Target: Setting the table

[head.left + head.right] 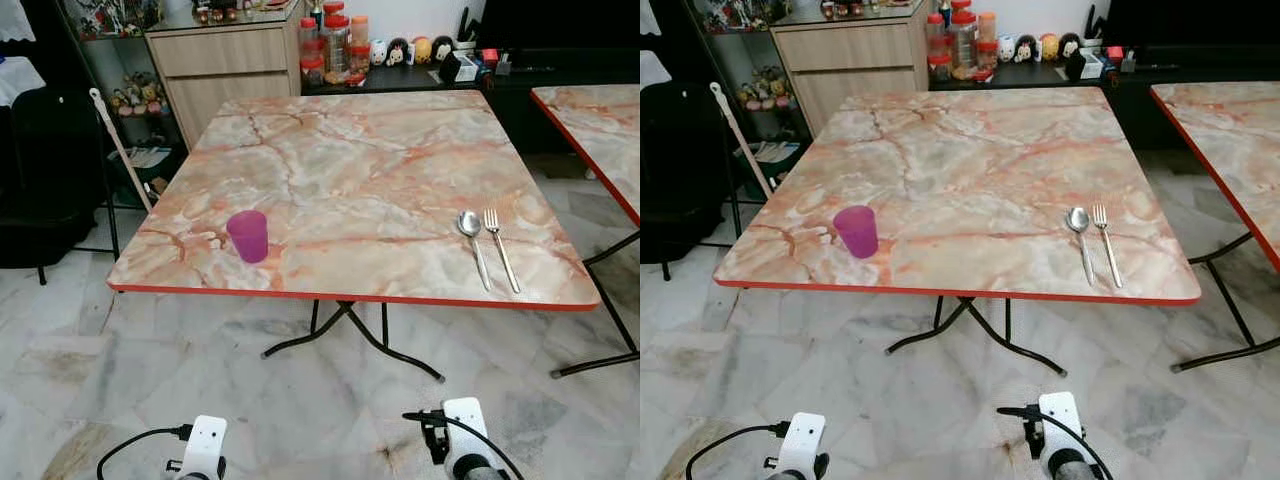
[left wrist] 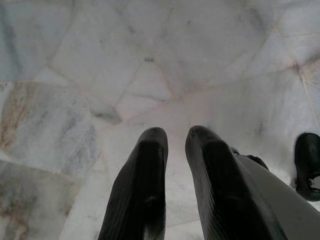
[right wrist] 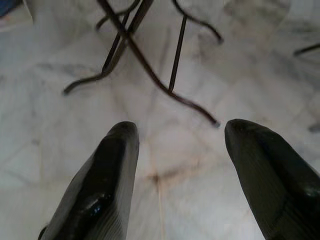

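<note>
A marble-patterned table [image 1: 380, 160] with a red edge stands before me. On it a translucent purple cup [image 1: 248, 236] stands upright near the front left corner. A spoon [image 1: 474, 245] and a fork [image 1: 500, 248] lie side by side near the front right corner. Both arms hang low in front of the table, over the floor. My left gripper [image 2: 176, 137] points down at the floor tiles, shut with nothing in it. My right gripper [image 3: 180, 132] is open and holds nothing, aimed at the floor by the table's legs [image 3: 150, 65].
A second marble table [image 1: 600, 130] stands to the right. Behind the table are a wooden cabinet [image 1: 220, 60] and a dark shelf with jars [image 1: 335, 45]. A mop handle [image 1: 120, 150] leans at the left by a black chair [image 1: 40, 190]. Marble floor lies between me and the table.
</note>
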{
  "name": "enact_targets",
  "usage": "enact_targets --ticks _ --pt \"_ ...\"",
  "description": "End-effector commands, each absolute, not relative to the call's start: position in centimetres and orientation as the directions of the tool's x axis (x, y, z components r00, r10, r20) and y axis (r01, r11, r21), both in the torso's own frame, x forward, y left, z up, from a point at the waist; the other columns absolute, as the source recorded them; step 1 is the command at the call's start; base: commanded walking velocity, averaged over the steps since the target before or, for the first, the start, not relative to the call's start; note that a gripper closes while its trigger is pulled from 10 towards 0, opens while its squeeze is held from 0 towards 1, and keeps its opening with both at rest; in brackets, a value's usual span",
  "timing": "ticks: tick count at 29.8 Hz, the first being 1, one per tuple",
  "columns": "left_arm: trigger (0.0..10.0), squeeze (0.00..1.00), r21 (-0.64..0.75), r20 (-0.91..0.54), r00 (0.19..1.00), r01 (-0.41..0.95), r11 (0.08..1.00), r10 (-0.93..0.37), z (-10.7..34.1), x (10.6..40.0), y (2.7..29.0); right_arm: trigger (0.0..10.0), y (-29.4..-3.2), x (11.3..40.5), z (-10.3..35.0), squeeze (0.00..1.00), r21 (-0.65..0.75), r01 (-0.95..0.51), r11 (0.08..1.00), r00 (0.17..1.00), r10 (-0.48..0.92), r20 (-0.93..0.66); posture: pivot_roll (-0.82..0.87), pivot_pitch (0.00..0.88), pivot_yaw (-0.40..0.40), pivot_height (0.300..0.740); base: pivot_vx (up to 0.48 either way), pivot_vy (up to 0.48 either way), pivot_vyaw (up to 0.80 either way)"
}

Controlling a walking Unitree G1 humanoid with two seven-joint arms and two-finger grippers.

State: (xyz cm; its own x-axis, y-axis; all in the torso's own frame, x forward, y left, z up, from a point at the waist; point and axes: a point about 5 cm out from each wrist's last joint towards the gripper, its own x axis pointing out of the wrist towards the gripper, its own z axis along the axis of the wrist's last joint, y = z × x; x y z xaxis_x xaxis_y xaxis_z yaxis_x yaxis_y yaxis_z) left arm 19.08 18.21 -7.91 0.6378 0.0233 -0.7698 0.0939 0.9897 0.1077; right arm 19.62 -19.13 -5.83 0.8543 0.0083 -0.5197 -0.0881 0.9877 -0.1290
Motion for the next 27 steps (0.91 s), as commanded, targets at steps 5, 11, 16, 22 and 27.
enact_targets --ticks 5,11,16,22,27 --pt "10.0 0.00 0.119 -0.774 0.632 0.114 0.986 0.020 -7.8 19.3 18.5 10.0 -18.6 19.5 -4.3 0.00 -0.168 -0.136 0.976 0.927 0.066 -0.369 -0.05 0.005 0.094 0.740 0.000 0.000 0.00" --pt "10.0 0.00 0.117 -0.778 0.628 0.126 0.985 0.012 -7.8 19.3 18.3 10.0 -18.0 20.0 -1.9 0.00 -0.211 -0.173 0.962 0.969 0.128 -0.213 -0.06 0.006 0.093 0.740 0.000 0.000 0.00" --pt "10.0 0.00 0.114 -0.778 0.629 0.129 0.985 0.008 -7.8 19.3 18.1 10.0 -18.0 21.0 0.4 0.00 -0.256 -0.153 0.955 0.985 0.127 -0.112 -0.07 0.005 0.089 0.740 0.000 0.000 0.00" --pt "10.0 0.00 0.112 -0.778 0.628 0.132 0.985 0.004 -7.9 19.3 18.0 10.0 -18.0 21.6 1.0 0.00 -0.257 -0.147 0.955 0.987 0.123 -0.105 -0.07 0.005 0.089 0.740 0.000 0.000 0.00" --pt "10.0 0.00 0.111 -0.776 0.630 0.130 0.985 0.004 -7.8 19.4 17.8 10.0 -16.9 24.8 3.7 0.00 -0.303 -0.159 0.940 0.987 0.161 -0.018 -0.07 0.000 0.079 0.740 0.000 0.000 0.00"
